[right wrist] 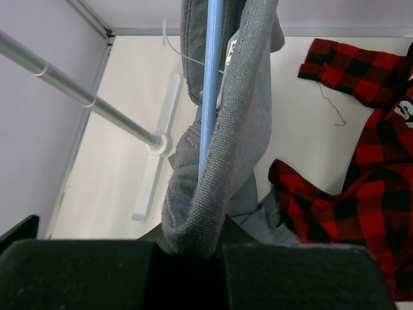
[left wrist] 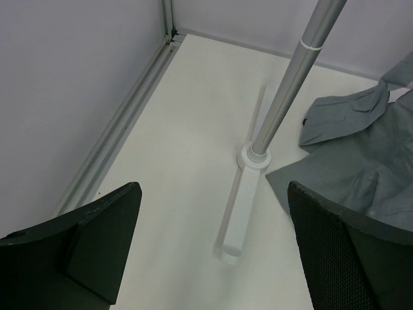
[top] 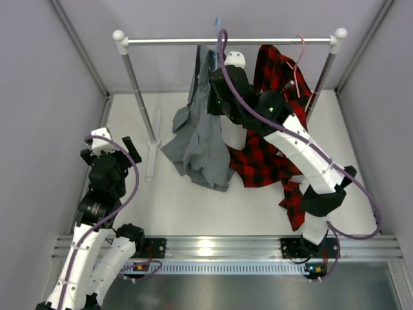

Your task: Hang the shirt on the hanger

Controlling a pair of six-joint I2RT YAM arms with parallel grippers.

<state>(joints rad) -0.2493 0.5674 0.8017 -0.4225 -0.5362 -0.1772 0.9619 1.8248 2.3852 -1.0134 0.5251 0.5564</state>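
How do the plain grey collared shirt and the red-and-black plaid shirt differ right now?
The plain grey collared shirt is pinched in the right gripper on a light-blue wire hanger; the red-and-black plaid shirt hangs ungripped from a pink hanger. Both trail onto the white table.

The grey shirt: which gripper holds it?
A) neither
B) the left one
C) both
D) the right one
D: the right gripper pinches the shirt beside the hanger, while the left gripper hangs open near the rack post, touching no cloth.

White table [top: 193, 206] carries rack foot [top: 152, 161], grey shirt [top: 200, 152], plaid shirt [top: 258, 169].
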